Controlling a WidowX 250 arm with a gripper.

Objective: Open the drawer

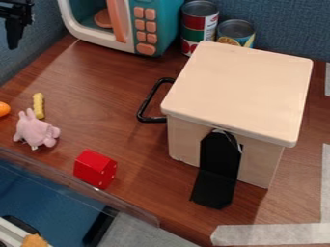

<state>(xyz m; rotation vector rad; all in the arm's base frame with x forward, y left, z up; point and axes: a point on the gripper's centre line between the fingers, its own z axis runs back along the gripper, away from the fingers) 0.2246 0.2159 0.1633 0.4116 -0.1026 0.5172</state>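
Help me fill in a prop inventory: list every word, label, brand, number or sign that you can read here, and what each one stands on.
Readable text: none.
Taller can: printed label, too small to read.
Shorter can: printed label, too small to read.
Toy microwave: no readable marking.
Wooden box: no lettering visible.

Between the wooden box [240, 89] and pink toy [36, 130], bare bench [97, 91] is leaving a passage; a black handle [148, 100] is jutting into it, while cans [199, 21] are standing behind the box.
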